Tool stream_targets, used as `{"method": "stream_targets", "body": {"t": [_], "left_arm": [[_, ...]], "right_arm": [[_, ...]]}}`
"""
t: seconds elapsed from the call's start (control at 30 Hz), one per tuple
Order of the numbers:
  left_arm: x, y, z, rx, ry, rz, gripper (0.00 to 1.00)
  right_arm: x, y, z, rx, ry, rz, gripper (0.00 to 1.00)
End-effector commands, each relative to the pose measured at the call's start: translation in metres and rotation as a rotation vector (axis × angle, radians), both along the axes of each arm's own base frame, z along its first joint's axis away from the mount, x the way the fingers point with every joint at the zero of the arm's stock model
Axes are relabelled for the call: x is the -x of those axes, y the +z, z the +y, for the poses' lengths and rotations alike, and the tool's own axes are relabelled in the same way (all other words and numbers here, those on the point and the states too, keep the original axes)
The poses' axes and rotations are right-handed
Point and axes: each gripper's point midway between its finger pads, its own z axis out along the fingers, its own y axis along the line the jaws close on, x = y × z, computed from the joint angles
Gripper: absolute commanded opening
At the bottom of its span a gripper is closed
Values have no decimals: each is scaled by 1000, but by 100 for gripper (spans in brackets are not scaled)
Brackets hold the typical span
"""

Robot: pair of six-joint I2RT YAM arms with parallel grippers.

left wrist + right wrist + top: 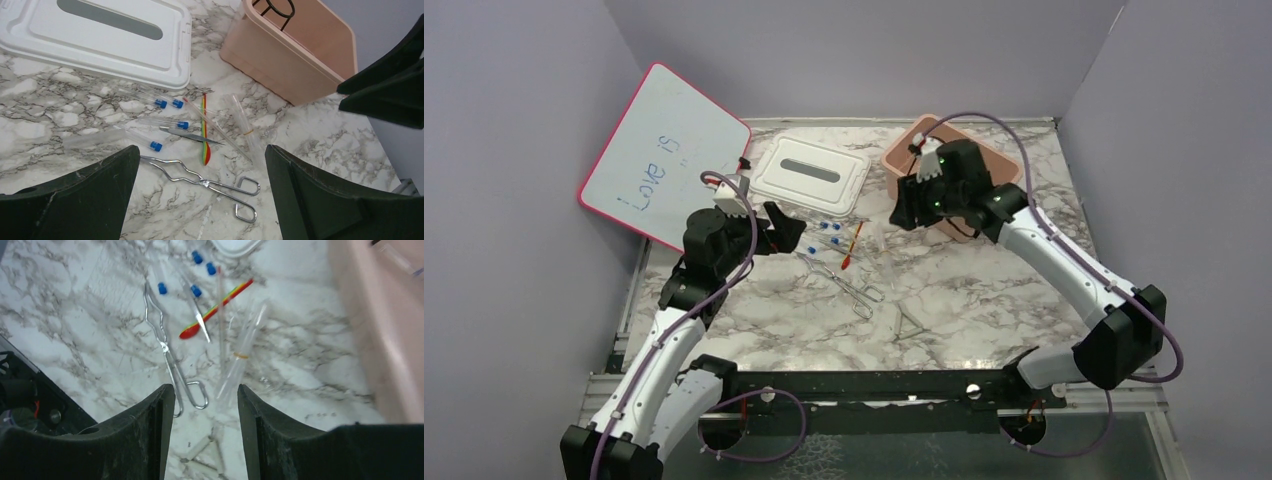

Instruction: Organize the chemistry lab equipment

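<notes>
Already in the pink tub (280,65), the wire ring stand (277,9) waits while capped tubes (150,142), tongs (200,182), a striped stick (206,135) and banded glass tubes (242,122) lie loose on the bench (75,100). The left tool (197,150) and right tool (204,387) hang with jaws apart, empty. The next pick likely wants a low, square, gentle pinch across the glass.

In the top view, the pink bin (896,155) is largely covered by the right hand (907,212), so its contents are not shown there. In the left wrist view, the black wire ring stand (278,9) inside the bin is cut off by the upper edge. The white lid (100,45) left of the bin is cropped at two edges. In the right wrist view, the bin is blurred and cut by the right edge. The glass pieces (202,447) lying on the table (300,370) well apart from the bin are too blurred to be identified.
</notes>
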Motion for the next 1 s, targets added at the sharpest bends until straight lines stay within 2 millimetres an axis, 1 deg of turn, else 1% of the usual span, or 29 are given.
{"method": "stream_targets", "body": {"t": [0.0, 0.07, 0.13, 0.2, 0.37, 0.47, 0.6, 0.67, 0.8, 0.97], "left_arm": [[4, 15, -8, 0, -21, -38, 99], [4, 14, -5, -7, -2, -30, 99], [5, 16, -2, -13, 12, -28, 99], [7, 18, 0, -18, 16, -34, 99], [12, 26, -2, -9, -7, -58, 99], [16, 28, -7, 0, -40, -72, 93], [19, 31, -14, 15, -83, -84, 87], [19, 31, -15, 15, -89, -83, 86], [18, 28, -14, 11, -82, -78, 86], [17, 27, -13, 9, -78, -76, 86]], "right_arm": [[14, -33, 19, -5, -171, 60, 55], [23, -63, 21, 17, -243, 125, 57], [26, -80, 26, 29, -269, 153, 58], [25, -94, 28, 41, -311, 170, 60], [13, -117, 41, 52, -334, 180, 60], [3, -133, 42, 101, -379, 197, 56], [-8, -147, 41, 158, -410, 189, 52], [-9, -154, 44, 168, -391, 197, 50], [-7, -173, 47, 200, -375, 232, 44], [-8, -184, 51, 209, -351, 239, 35]]}}
